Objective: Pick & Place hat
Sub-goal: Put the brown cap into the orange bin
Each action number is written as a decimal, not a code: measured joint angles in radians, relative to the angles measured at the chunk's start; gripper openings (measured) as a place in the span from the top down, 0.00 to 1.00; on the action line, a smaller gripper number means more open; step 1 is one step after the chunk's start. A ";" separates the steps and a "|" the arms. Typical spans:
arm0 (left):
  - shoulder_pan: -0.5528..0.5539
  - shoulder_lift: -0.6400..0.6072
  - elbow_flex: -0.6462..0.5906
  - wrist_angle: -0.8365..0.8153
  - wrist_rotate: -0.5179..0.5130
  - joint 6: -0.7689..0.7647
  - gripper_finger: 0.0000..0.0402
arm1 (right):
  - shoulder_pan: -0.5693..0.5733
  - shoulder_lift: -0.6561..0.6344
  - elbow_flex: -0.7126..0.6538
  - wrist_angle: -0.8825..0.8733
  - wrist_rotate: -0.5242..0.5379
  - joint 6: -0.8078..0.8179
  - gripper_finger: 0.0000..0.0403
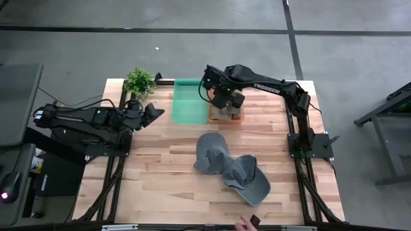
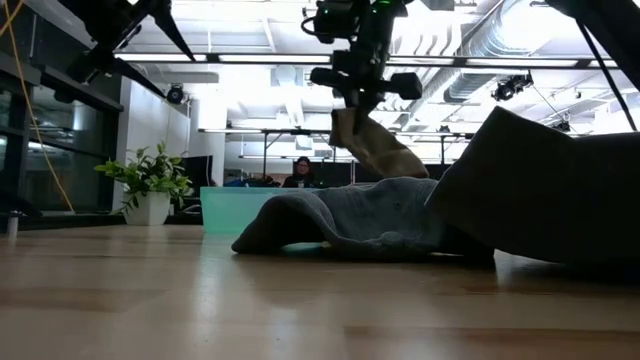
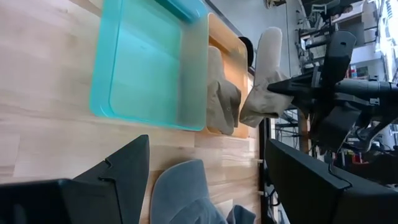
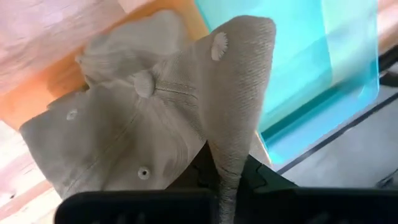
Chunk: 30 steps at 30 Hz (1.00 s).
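Potted plant (image 1: 139, 81), person's hand (image 1: 243, 224)

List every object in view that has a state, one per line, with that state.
Right gripper: shut on the beige hat, above the orange bin.
Beige hat: held, hanging over the orange bin.
Orange bin: holds another beige hat.
Teal bin: empty.
Two grey hats: lying on the table, overlapping.
Left gripper: open, holds nothing.

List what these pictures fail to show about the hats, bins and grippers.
- Right gripper: the beige hat it pinches hides its fingertips in the right wrist view.
- Orange bin: in the high view, the right arm and hat cover its inside.
- Gray hats: they overlap, so part of one stays hidden.
- Left gripper: waits beside the teal bin, open.
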<state>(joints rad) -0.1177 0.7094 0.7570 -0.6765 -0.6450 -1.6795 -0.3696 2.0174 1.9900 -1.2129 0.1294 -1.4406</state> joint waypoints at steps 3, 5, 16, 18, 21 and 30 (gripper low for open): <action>0.000 0.000 0.000 0.000 0.004 0.000 0.31 | 0.004 0.000 -0.033 0.002 0.029 -0.032 1.00; 0.000 0.000 0.000 -0.001 0.004 0.000 0.31 | 0.004 0.000 -0.059 0.004 0.051 -0.050 1.00; 0.000 0.000 0.000 -0.003 0.011 0.000 0.31 | 0.008 0.000 -0.175 0.116 0.062 -0.089 1.00; 0.000 0.000 0.000 -0.003 0.011 0.000 0.31 | 0.012 0.000 -0.175 0.120 0.054 -0.096 1.00; 0.000 0.000 0.000 -0.007 0.011 0.000 0.31 | 0.019 0.000 -0.174 0.135 0.021 -0.106 1.00; 0.000 0.000 0.000 -0.007 0.010 0.000 0.31 | 0.023 0.000 -0.174 0.183 -0.024 -0.114 1.00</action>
<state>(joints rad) -0.1177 0.7094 0.7570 -0.6834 -0.6346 -1.6798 -0.3462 2.0178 1.8156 -1.0295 0.1050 -1.5550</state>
